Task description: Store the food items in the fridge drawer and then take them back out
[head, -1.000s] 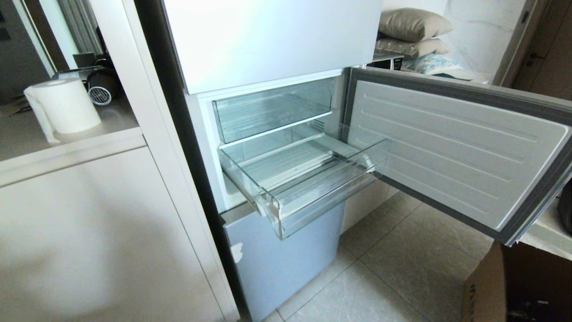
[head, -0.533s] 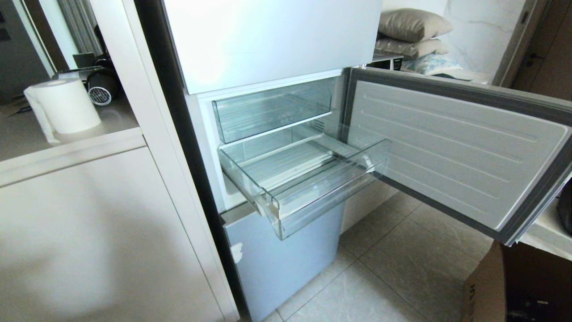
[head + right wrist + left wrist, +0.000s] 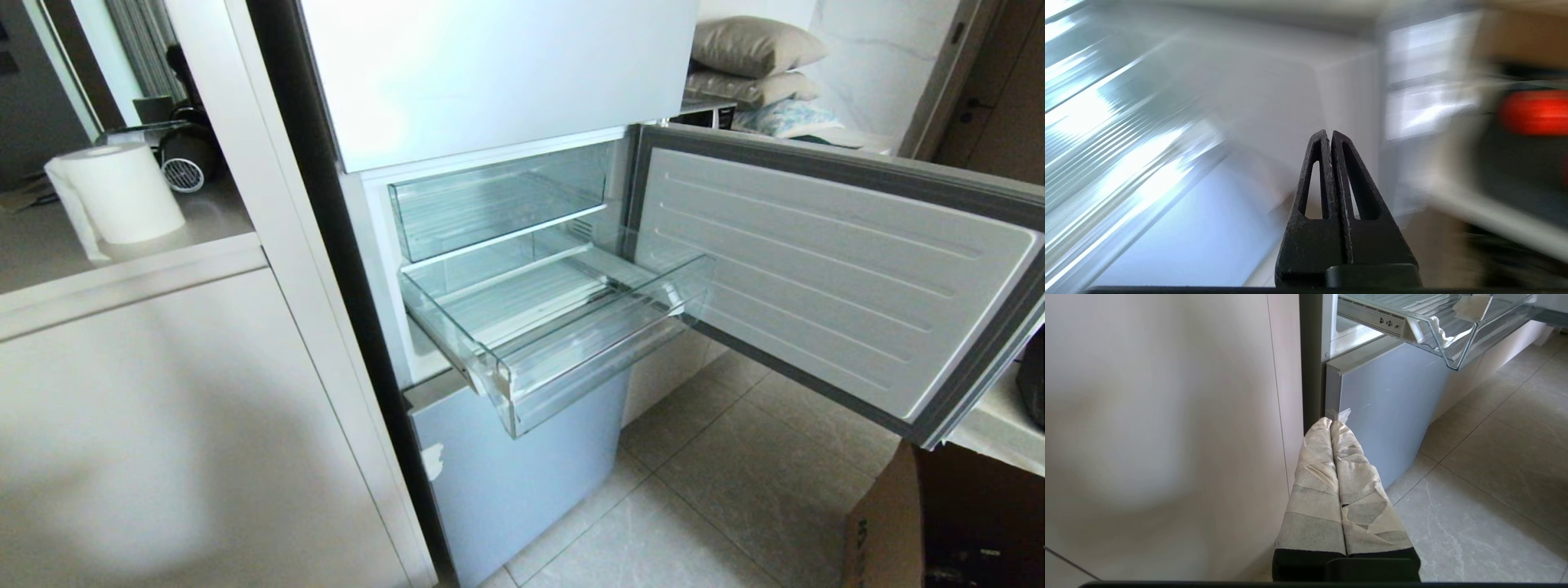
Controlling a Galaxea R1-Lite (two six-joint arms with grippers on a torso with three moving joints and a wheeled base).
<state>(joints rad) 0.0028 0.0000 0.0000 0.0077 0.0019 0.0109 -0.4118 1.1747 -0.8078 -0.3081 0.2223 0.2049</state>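
Beside the fridge drawer [image 3: 555,327], which is standing pulled out and holding no food, the right gripper [image 3: 1330,136] is swinging fast, its jaws having just closed together on nothing. A red blur [image 3: 1533,112], possibly a food item, is passing well off to one side. The left gripper [image 3: 1331,422] is hanging parked below the drawer, pressed closed and empty. The drawer has not shifted, and the food appears already taken back out.
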